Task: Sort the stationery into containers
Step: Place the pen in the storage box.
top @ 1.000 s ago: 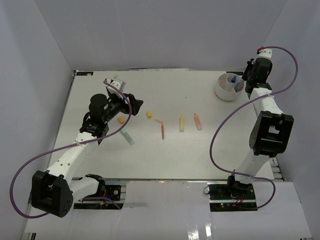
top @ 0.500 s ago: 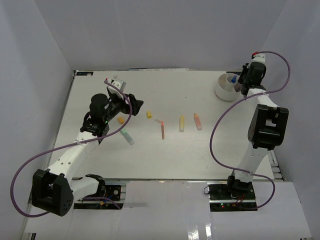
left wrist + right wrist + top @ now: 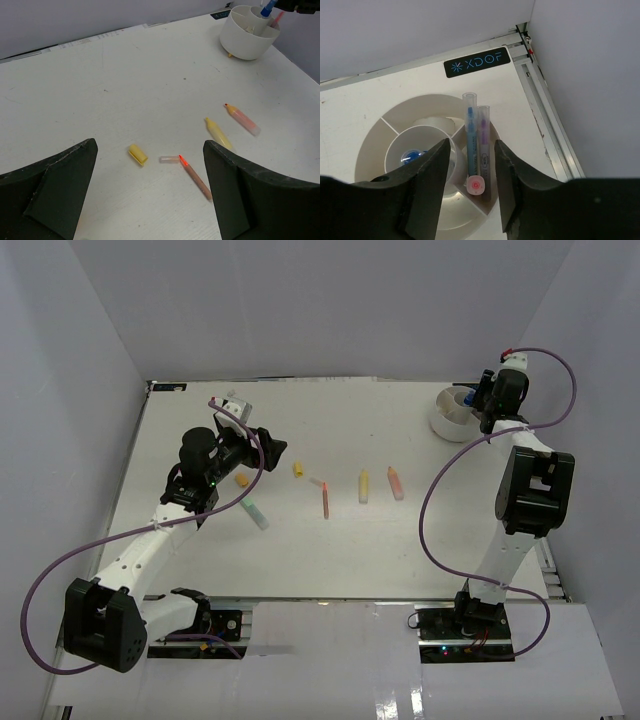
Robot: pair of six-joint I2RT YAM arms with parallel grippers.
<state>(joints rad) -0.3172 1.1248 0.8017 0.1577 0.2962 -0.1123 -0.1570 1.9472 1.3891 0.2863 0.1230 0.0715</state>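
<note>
The round white tub [image 3: 446, 422] stands at the far right. In the right wrist view its rim [image 3: 370, 145] encloses a blue pen [image 3: 470, 125], a purple pen [image 3: 484, 131], a pink highlighter [image 3: 476, 185] and a blue-capped bottle [image 3: 412, 157]. My right gripper [image 3: 476, 402] is open just above the pen compartment, its jaws on either side of the pens without touching them [image 3: 471, 150]. My left gripper [image 3: 270, 448] is open and empty above the table [image 3: 150, 150]. Below it lie a yellow highlighter cap, a clear cap [image 3: 169, 159] and an orange pen [image 3: 196, 176].
A yellow highlighter [image 3: 364, 485] and an orange highlighter [image 3: 396, 483] lie mid-table. A green highlighter [image 3: 255, 513] and a small orange eraser [image 3: 241, 480] lie under my left arm. Walls close in on three sides. A metal rail [image 3: 545, 125] runs along the table's right edge.
My right gripper has shifted a little left, over the tub's pen compartment. The left arm and the loose items have not moved.
</note>
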